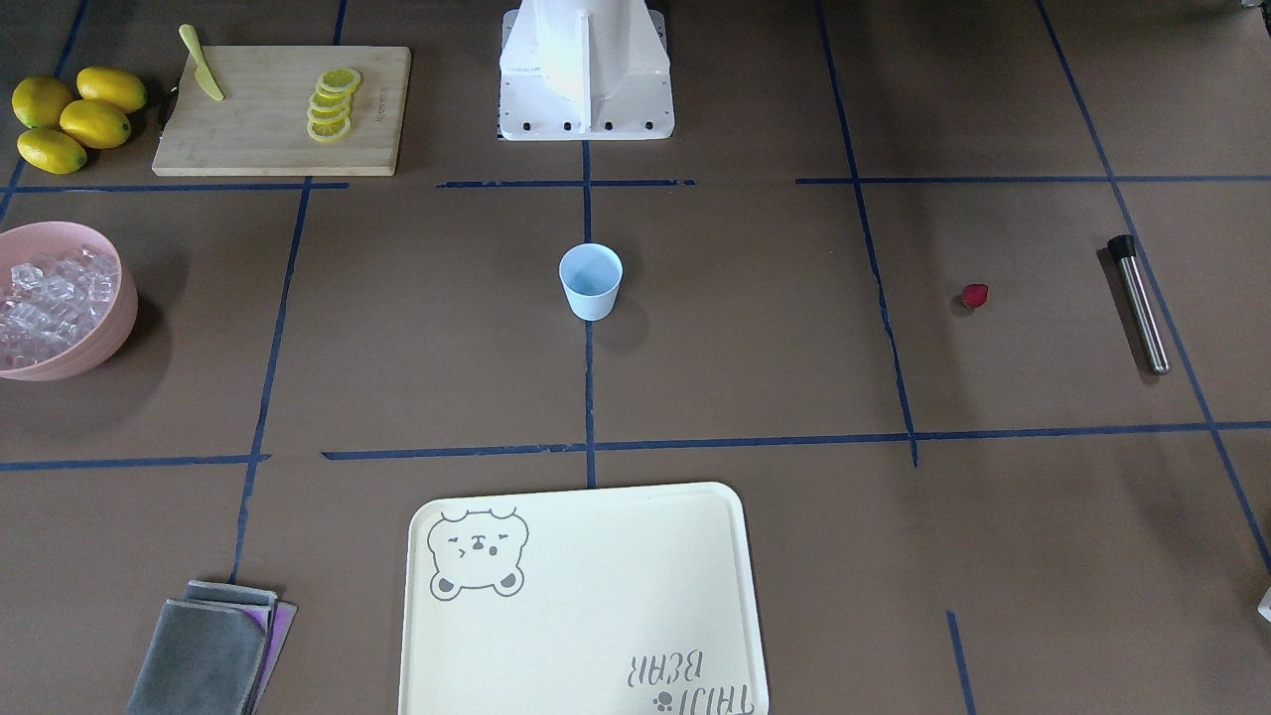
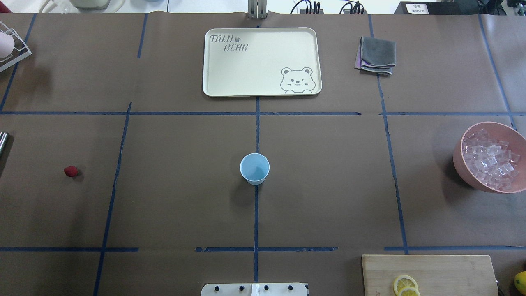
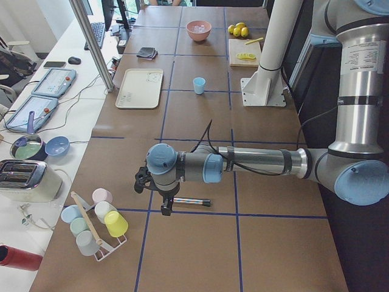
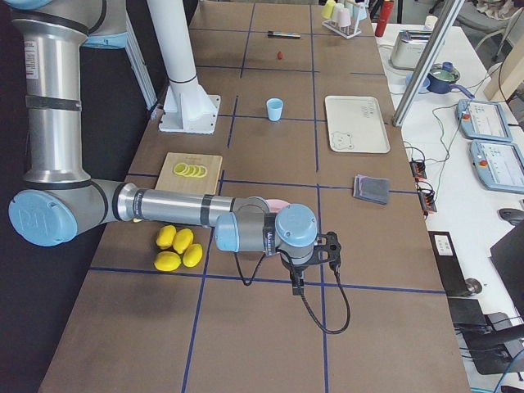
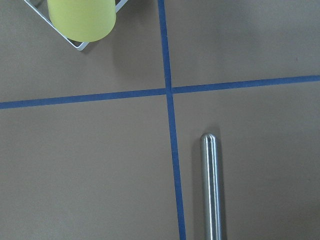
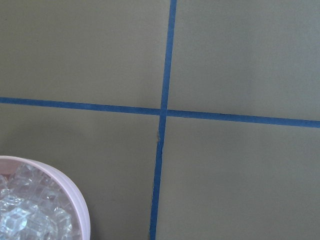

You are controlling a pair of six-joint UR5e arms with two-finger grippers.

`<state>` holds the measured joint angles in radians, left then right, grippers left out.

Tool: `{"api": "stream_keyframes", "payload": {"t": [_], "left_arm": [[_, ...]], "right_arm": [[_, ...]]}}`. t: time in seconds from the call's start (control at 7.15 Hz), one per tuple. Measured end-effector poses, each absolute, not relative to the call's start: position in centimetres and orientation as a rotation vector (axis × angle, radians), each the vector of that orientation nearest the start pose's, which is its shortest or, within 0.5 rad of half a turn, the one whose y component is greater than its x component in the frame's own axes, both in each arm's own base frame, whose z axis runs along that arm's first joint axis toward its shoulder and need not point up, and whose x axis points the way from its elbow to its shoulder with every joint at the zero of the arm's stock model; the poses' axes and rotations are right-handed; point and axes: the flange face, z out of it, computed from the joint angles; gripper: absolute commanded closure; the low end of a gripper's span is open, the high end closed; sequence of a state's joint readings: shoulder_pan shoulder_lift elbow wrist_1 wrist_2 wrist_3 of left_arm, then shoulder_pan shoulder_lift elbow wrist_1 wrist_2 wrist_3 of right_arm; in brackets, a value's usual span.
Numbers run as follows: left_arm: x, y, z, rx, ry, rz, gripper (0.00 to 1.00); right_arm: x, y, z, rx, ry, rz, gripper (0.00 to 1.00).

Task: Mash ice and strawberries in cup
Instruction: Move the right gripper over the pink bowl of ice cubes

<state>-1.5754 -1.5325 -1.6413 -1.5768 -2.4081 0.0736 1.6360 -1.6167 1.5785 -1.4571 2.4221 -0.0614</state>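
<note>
- Left end effector [image 3: 165,210] hangs above the steel rod [image 5: 212,190], right end effector [image 4: 296,282] near the pink bowl [image 1: 124,316] — both apparently holding nothing; I cannot tell whether their jaws stand apart or together.
- Strawberry [image 1: 975,295] lies alone on the bench [image 1: 755,338], well apart from the cup [image 1: 591,281] at mid-bench: likely soft, light — pinch gently across its sides.
- Ice [image 1: 48,298], heaped in the bowl, looks hard and slippery.

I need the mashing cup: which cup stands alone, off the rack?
The pale blue cup, upright and empty at the table's centre; the yellow cup and its neighbours sit on the rack.
</note>
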Motion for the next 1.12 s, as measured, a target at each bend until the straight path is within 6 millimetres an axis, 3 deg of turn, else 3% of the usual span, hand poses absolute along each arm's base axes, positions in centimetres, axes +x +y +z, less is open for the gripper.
{"api": "stream_keyframes", "payload": {"t": [0.56, 1.12], "left_arm": [[-6.1, -47.7, 63.8, 0.068, 0.836, 0.081, 0.0], [-6.1, -46.4, 64.0, 0.067, 0.838, 0.08, 0.0]], "right_arm": [[9.0, -47.0, 66.0, 0.132, -0.826, -0.029, 0.01], [7.7, -47.8, 63.8, 0.152, -0.814, -0.058, 0.01]]}}
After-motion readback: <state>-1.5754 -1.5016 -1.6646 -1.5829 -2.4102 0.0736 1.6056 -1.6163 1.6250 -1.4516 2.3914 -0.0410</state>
